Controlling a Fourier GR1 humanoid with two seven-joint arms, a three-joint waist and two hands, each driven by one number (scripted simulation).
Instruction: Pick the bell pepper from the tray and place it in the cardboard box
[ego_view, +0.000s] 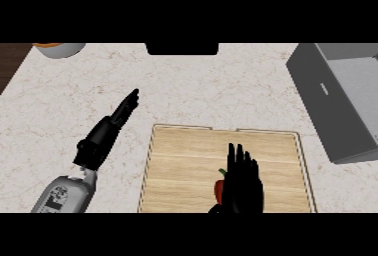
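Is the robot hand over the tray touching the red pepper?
Cannot tell. In the head view the right robot hand covers most of the pepper from above, so any contact or gap beneath it is hidden.

Wood-grain tray (184, 150), speckled stone counter (199, 85)

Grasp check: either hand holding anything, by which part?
Nothing visibly held. Straight-fingered black right hand covers the red bell pepper on the wooden tray; left hand open.
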